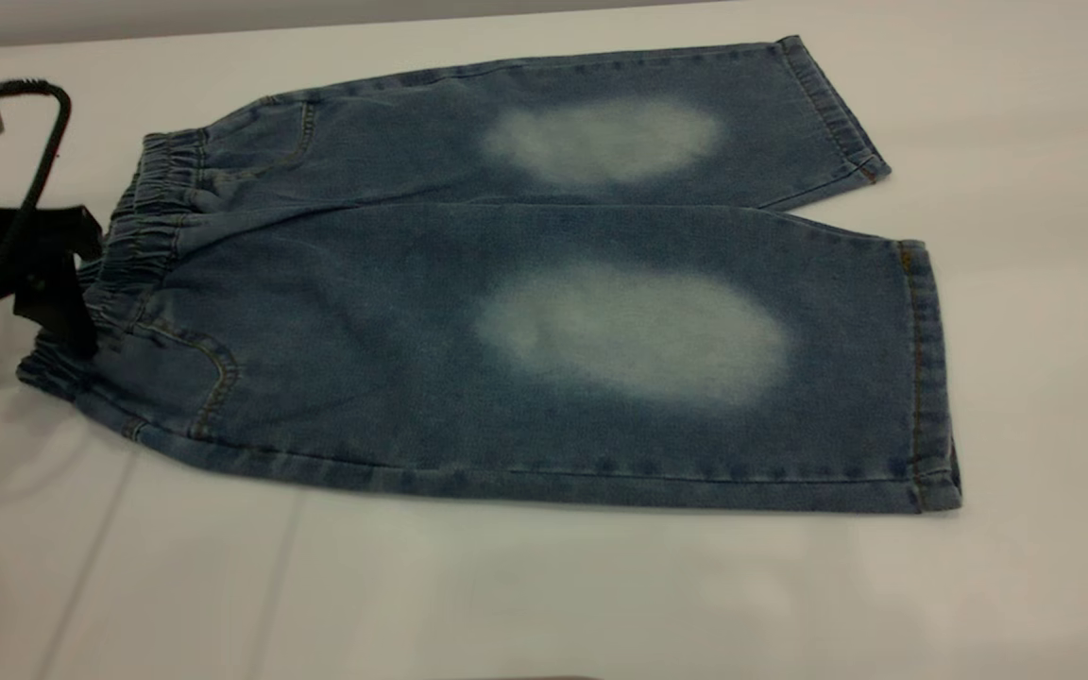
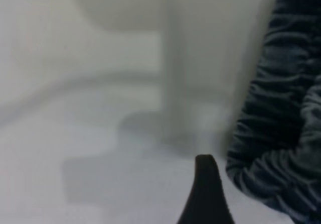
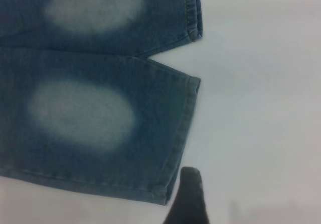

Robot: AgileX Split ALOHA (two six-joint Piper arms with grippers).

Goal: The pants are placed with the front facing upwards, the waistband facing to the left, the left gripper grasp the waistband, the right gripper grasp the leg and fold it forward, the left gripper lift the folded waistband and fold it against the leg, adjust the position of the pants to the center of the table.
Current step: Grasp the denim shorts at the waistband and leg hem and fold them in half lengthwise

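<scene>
Denim laid flat, claws half hidden

Denim pants [image 1: 525,312] lie flat mid-frame on the white tabletop [image 1: 544,586]. At the left edge, the left claw [image 1: 58,302], cut off, touches the waistband [image 1: 143,236]; its grip cannot be told. Right claw [image 3: 186,196]: only one fingertip shows, its grip unreadable too.

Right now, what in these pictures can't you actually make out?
- Left gripper: at the waistband in the exterior view, partly cut off by the picture's edge; open or shut is unclear. Its wrist view shows one blurred fingertip.
- Right gripper: absent from the exterior view; only one dark fingertip near the pants hem.
- Pants' underside: hidden against the table.
</scene>
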